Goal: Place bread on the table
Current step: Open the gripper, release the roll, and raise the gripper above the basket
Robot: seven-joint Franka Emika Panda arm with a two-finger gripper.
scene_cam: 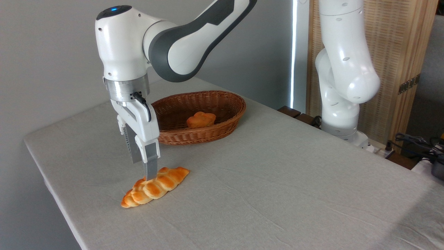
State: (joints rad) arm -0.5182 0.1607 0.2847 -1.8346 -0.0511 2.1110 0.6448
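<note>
The counter [277,180], covered in a light grey, slightly wrinkled cloth, spreads out beneath the end effector and far off to its right. The white Franka arm [194,38] rises from its base well to the right of the end effector, arches over the counter and comes down on the left side, its wrist pointing straight down. Behind the end effector and a little to its right sits a brown oval wicker basket [215,133], near it but apart from it. Directly below the end effector lies the bread [156,187], a long braided golden-orange loaf resting flat on the cloth, outside the basket, its tapered ends pointing to the lower left and the upper right. The end effector [148,173] stands upright over the loaf's middle; the one finger [150,168] in clear view reaches down to the loaf's back edge and seems to touch it, but the jaws are wide open, not clamping the loaf. Inside the basket, beyond the end effector, lies a small round orange bun [201,119].
</note>
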